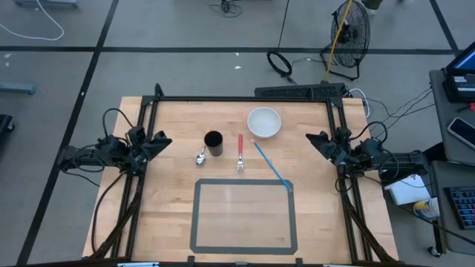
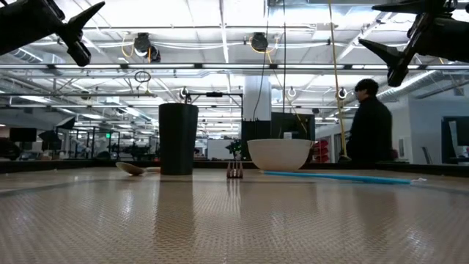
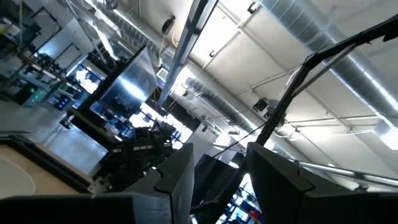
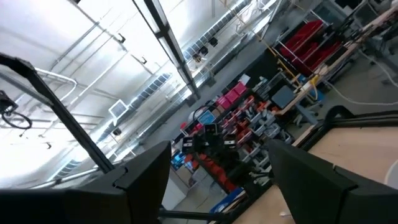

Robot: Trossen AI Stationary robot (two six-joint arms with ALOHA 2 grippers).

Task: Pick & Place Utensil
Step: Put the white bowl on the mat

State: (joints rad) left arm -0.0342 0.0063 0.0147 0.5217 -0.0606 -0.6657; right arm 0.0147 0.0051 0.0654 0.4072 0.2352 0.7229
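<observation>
- Tape outline [image 1: 243,215] marks a rectangle on the table's [image 1: 171,222] near half, bare inside; I judge it the drop zone for a utensil.
- Beyond its far edge lie a spoon [image 1: 200,157], a red-handled fork [image 1: 240,153] and a blue straw [image 1: 272,167], spread apart so each can be gripped alone.
- Black cup [image 1: 214,143] stands just beside the spoon; white bowl [image 1: 264,122] sits farthest.
- Left gripper [image 1: 157,142] and right gripper [image 1: 318,141] wait raised at opposite table edges, jaws released, grasping nothing.
- A person [image 2: 368,121] stands behind the table.
</observation>
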